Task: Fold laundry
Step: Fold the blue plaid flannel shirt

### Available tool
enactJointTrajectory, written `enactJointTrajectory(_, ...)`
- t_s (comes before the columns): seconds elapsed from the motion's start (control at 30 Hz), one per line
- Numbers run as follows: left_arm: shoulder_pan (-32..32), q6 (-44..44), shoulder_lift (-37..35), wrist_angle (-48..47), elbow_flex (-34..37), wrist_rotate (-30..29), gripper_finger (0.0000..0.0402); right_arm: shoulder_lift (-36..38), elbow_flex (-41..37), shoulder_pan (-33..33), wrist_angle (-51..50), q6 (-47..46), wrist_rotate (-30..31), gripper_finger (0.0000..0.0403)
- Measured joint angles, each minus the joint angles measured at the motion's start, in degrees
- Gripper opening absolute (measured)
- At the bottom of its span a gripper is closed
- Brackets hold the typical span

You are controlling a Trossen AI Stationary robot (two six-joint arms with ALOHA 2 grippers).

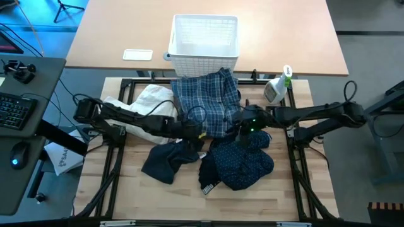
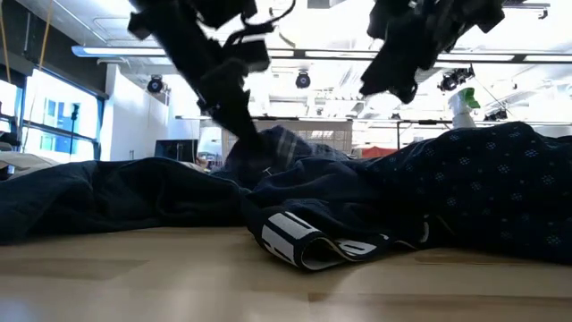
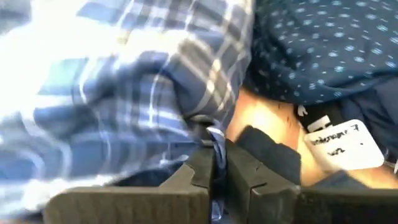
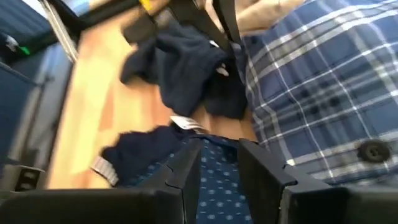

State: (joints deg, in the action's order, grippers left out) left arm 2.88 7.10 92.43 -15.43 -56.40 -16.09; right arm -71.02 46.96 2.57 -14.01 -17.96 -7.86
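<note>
Laundry lies heaped mid-table, nothing yet folded: the blue-and-white plaid shirt (image 1: pixel 207 101) spreads from the foot of the white lattice basket (image 1: pixel 204 43) toward the table's middle, the navy dotted shirt (image 1: pixel 245 162) is bunched just below it on the right, and a small dark piece (image 1: pixel 167 161) sits crumpled to the left. The left gripper (image 1: pixel 197 130) is at the plaid shirt's lower edge, and its own wrist view shows the fingers (image 3: pixel 202 171) pressed together with a fold of plaid cloth pinched between them. The right gripper (image 1: pixel 243 133) is held well above the seam where plaid meets navy; its fingers (image 4: pixel 186 168) stand a little apart over the dotted cloth, though whether they pinch any of it is hard to tell from this angle. The step looks like picking the plaid shirt out of the pile. Next, the right gripper needs its own hold on the plaid hem, so both can draw the shirt clear and spread it flat.
</note>
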Motion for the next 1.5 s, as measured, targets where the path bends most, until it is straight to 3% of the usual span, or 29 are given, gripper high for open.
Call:
enactJointTrajectory(0.2, -1.0, -20.5, -1.3, -7.5, -8.8, -3.0, 0.0002, -4.8, 0.0, -0.6, 3.4, 9.3, 2.0, 0.0151)
enactJointTrajectory(0.3, -1.0, -26.8, -1.3, -13.1, -12.0, -6.5, 0.0004, -7.2, 0.0, -1.8, 4.0, 17.9, 6.6, 0.0185)
enactJointTrajectory(0.47, -1.0, -27.9, -1.2, -19.9, -12.2, -6.7, 0.0001, -12.2, 0.0, -3.9, 4.2, 23.9, 15.8, 0.0221)
enactJointTrajectory(0.6, -1.1, -27.9, -0.7, -21.2, -7.4, -7.6, 0.0001, -15.3, 0.0, -5.4, 3.6, 22.1, 19.7, 0.0225)
enactJointTrajectory(0.73, -1.3, -21.8, -0.8, -21.7, -4.3, -7.9, 0.0001, -17.3, 0.0, -6.0, 1.8, 21.0, 24.3, 0.0214)
enactJointTrajectory(0.8, -1.4, -18.2, -0.8, -23.3, -4.2, -3.8, 0.0003, -17.9, 0.0, -5.6, 0.8, 21.3, 24.1, 0.0205)
enactJointTrajectory(0.97, -1.8, -8.8, -3.6, -27.8, -4.6, 10.0, 0.0036, -17.5, 0.0, -4.5, -5.0, 17.7, 16.6, 0.018)
enactJointTrajectory(1.2, -2.9, 9.4, -10.0, -41.4, -8.3, 17.8, 0.0086, -10.6, 0.1, -4.0, -12.4, 12.0, 11.2, 0.0137)
enactJointTrajectory(1.3, -3.0, 15.2, -12.8, -36.3, -9.8, 18.1, 0.0089, -5.4, 0.3, -3.5, -10.2, 7.1, 10.7, 0.0125)
enactJointTrajectory(1.5, -9.9, 19.4, -10.7, -7.6, -9.9, 17.6, 0.0074, -1.8, -2.2, 4.8, 4.6, -1.6, 8.5, 0.0079)
